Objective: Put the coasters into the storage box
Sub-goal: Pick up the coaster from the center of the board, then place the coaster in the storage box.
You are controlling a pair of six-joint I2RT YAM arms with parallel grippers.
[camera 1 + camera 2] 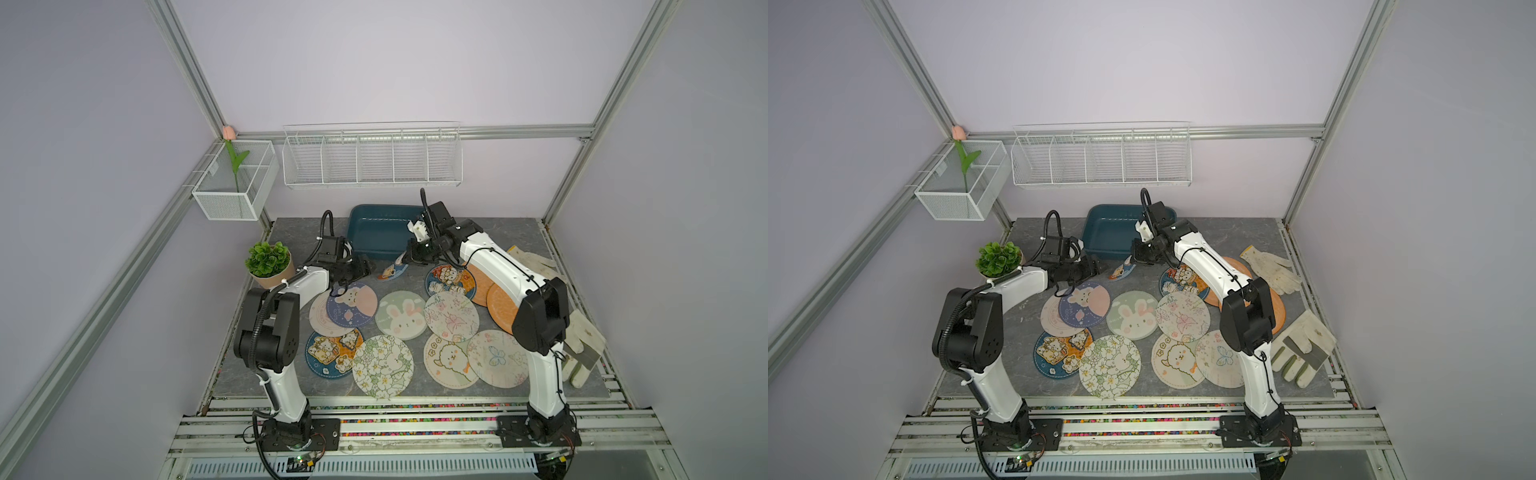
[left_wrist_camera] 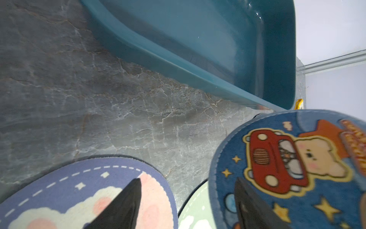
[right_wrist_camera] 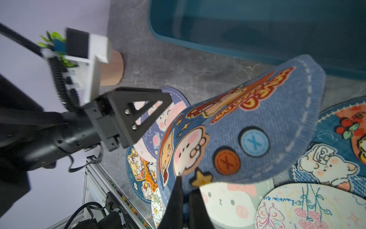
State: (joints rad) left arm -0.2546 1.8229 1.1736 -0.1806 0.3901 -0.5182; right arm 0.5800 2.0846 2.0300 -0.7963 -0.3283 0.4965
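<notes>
Transfer step: right gripper pinches blue bear coaster by its edge, tilted up just before storage box. Nearby, left gripper spread, empty. Next, likely: carry over rim, release.

Left tool spread, right tool clamped.

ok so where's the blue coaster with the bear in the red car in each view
Top views: the blue coaster is near the middle in both, just in front of the storage box.
Left wrist: large and close, beside one black finger.
Right wrist: fills the centre, bent, its edge pinched by the right gripper.
Shared landmark: the storage box's teal wall runs right next to it in every view.
</notes>
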